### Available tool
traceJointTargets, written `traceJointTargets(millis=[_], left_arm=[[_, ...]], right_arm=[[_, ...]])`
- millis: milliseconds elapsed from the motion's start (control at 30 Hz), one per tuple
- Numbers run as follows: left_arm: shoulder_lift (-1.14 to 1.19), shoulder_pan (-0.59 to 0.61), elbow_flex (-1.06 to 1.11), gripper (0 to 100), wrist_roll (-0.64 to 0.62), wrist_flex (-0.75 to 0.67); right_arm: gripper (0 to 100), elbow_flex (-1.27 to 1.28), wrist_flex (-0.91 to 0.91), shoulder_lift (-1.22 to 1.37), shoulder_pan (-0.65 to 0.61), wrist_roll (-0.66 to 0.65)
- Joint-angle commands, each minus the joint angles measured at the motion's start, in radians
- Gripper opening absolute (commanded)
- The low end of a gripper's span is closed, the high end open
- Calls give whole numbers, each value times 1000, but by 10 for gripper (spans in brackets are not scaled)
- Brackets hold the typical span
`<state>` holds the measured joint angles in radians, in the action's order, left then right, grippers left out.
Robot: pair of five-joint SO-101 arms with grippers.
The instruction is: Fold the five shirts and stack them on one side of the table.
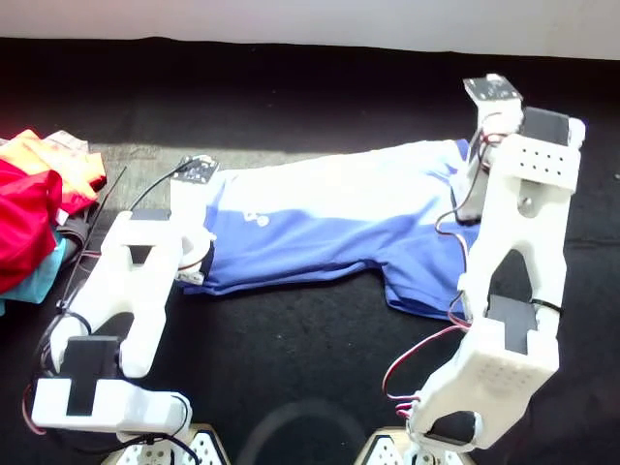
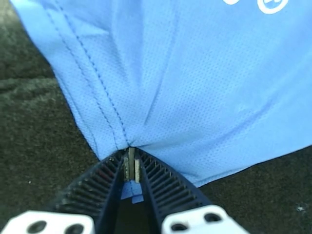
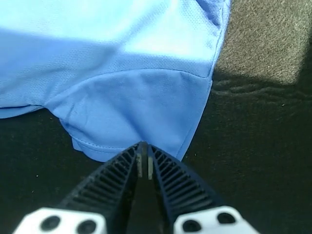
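Across desk (image 1: 291,334): blue mesh shirt (image 1: 329,223), left gripper (image 2: 130,163) pinching stitched hem, right gripper (image 3: 143,158) hovering above sleeve edge. High view adds crumpled red pile (image 1: 34,208).

Blue shirt (image 1: 329,218) reads as fine pinhole-mesh cloth, matt, hems double-stitched. The bench (image 1: 291,97) wears a black, fuzzy, matt cover. Left gripper (image 2: 130,163) and right gripper (image 3: 143,158): ribbed black plastic jaws, smooth white plastic mounts. Red and orange shirts (image 1: 29,208), left: soft cloth, faint sheen.
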<state>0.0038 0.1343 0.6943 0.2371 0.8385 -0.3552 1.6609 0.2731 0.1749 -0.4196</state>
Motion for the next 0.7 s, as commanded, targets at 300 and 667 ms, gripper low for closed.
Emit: traceJointTargets(millis=[300,667], left_arm=[[31,30,-25,8,12,5],[31,31,-25,9,-57,3]], right_arm=[[8,585,-331,-278,27,-114],[68,1081,-559,-567,-13,-454]])
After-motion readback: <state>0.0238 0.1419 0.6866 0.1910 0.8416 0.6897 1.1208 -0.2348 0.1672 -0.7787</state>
